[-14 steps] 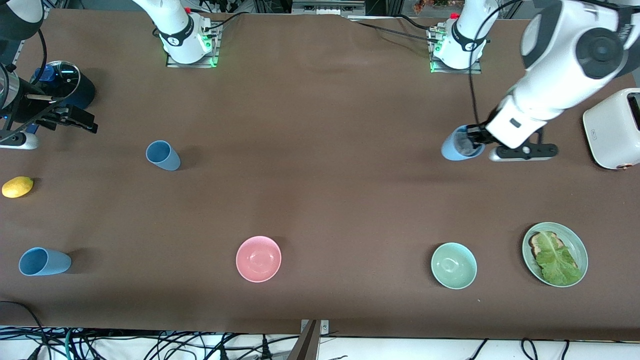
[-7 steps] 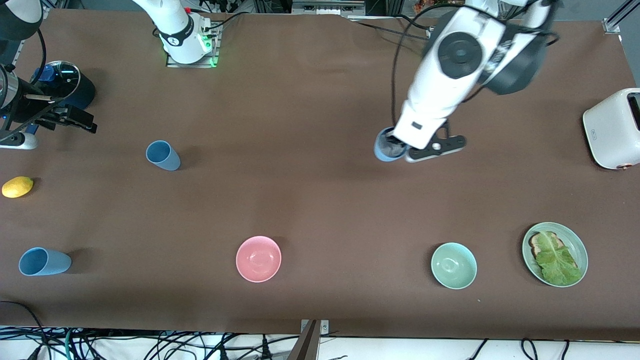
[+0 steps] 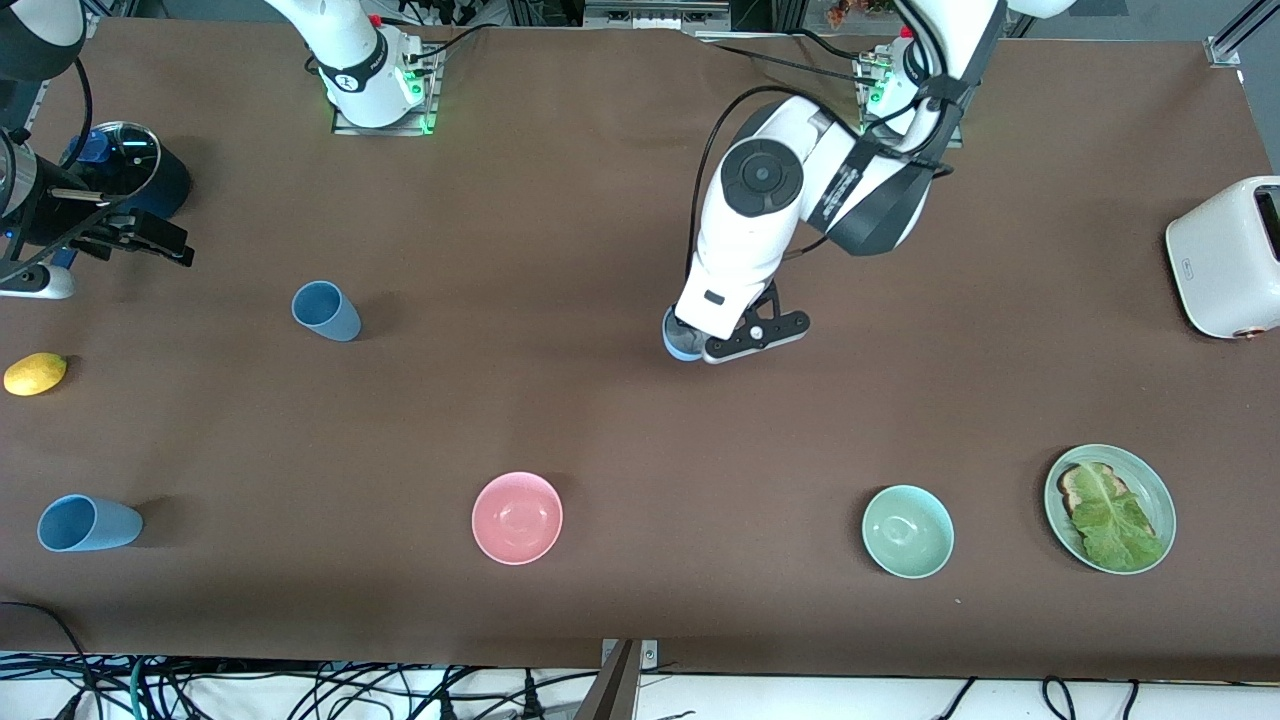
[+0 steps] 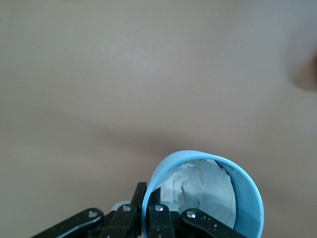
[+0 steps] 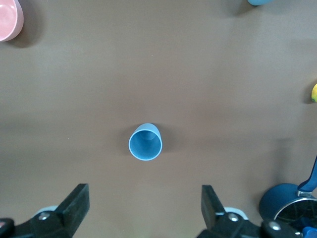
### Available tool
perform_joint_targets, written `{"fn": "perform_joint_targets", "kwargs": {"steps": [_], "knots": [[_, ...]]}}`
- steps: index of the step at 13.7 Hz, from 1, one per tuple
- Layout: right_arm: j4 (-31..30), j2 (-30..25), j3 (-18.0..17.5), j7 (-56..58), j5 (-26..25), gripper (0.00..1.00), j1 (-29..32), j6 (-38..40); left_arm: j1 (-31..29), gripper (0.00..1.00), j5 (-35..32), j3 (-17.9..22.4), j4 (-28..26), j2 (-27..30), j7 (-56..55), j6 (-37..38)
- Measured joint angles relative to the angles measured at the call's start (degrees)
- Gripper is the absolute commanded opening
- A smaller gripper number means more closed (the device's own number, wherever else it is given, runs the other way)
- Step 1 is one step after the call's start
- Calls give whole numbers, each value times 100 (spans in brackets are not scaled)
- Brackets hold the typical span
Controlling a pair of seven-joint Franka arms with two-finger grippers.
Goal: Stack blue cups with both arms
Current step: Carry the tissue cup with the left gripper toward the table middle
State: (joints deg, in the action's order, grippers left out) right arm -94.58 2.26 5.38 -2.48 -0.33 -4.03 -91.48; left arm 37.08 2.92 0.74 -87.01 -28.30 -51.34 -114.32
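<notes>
Your left gripper (image 3: 690,345) hung over mid-tabletop (image 3: 600,420), fingers pinching a blue cup's (image 4: 208,196) rim. At its nine o'clock stood a second cup (image 3: 325,310). Your right gripper (image 5: 143,210) waited above, fingers spread.

plain light-blue cups (image 3: 326,311), one (image 4: 205,196) with crumpled white stuff inside, brown counter (image 3: 600,420), pink bowl (image 3: 517,517), pale green bowl (image 3: 907,531), yellow lemon (image 3: 35,373), green plate (image 3: 1160,490) with green leaf, white toaster (image 3: 1225,257), glossy white arms, black hands
</notes>
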Motion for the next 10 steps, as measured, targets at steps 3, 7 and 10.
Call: {"fn": "perform_joint_targets", "kwargs": {"steps": [3,7,10], "knots": [[0,0,0,0,0,100,0,21,89,0,0,2,16,-234,388,-144],[0,0,0,0,0,100,0,44,367,0,0,3,25,-569,436,-546],[0,0,0,0,0,100,0,51,520,0,0,3,28,-800,435,-794]]}}
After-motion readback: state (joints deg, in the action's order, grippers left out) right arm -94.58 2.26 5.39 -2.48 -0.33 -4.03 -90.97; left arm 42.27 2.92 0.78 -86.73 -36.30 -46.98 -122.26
